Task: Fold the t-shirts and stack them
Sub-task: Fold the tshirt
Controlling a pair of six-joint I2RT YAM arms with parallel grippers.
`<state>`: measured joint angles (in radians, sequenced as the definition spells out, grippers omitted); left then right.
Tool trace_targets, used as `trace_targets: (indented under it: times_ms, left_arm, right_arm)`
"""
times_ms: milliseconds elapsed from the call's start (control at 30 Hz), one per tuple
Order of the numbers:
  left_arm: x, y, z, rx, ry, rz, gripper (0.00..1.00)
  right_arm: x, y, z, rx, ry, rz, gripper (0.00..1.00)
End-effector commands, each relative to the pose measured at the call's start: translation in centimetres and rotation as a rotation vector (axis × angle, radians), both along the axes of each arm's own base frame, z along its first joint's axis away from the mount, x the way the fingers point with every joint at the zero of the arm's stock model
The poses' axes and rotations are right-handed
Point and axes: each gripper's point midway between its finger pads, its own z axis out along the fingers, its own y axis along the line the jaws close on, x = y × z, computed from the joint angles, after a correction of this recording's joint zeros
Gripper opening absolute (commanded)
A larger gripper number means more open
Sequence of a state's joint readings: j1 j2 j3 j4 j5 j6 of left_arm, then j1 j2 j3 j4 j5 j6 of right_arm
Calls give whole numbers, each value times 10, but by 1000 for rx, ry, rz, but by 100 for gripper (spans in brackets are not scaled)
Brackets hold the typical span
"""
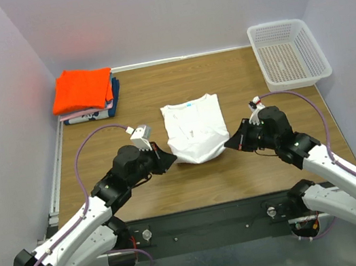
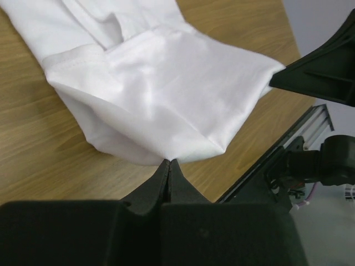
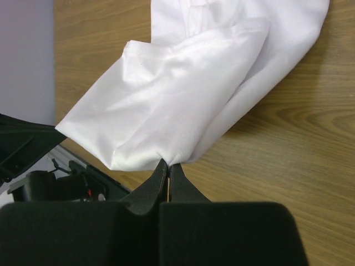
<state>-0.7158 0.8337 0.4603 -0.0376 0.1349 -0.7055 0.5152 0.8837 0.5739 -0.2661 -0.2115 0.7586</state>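
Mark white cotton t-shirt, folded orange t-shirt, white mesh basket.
white cotton t-shirt (image 1: pixel 194 126), top view, chest.
folded orange t-shirt (image 1: pixel 82 89), top view, upper face.
white plastic mesh basket (image 1: pixel 314 47), top view, right wall.

Robotics lab bench, no question, a boxed-in test cell. Plain pale panels (image 1: pixel 163 11) closing off three sides. Wood-grain tabletop (image 1: pixel 223 77) edged with aluminium rail (image 1: pixel 55 179). Two white jointed arms, left arm (image 1: pixel 79 236) and right arm (image 1: pixel 336 170), bolted to a black base plate (image 1: pixel 207 219) at the near edge, purple cables (image 1: pixel 77 166) looping off each. White mesh basket (image 1: pixel 274 24) parked far right, a household touch.
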Motion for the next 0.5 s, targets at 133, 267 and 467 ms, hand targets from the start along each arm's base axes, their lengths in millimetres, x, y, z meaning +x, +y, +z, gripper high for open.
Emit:
trace_targets:
  times_ms: [133, 267, 467]
  left_arm:
    - [-2, 1, 53, -82, -90, 0, 0]
    - [4, -2, 63, -89, -110, 12, 0]
    - [22, -5, 75, -100, -143, 54, 0]
  right_arm:
    - [-12, 8, 37, 79, -28, 57, 1]
    - [-10, 7, 49, 91, -62, 49, 1]
    - [-2, 3, 58, 90, -90, -3, 1]
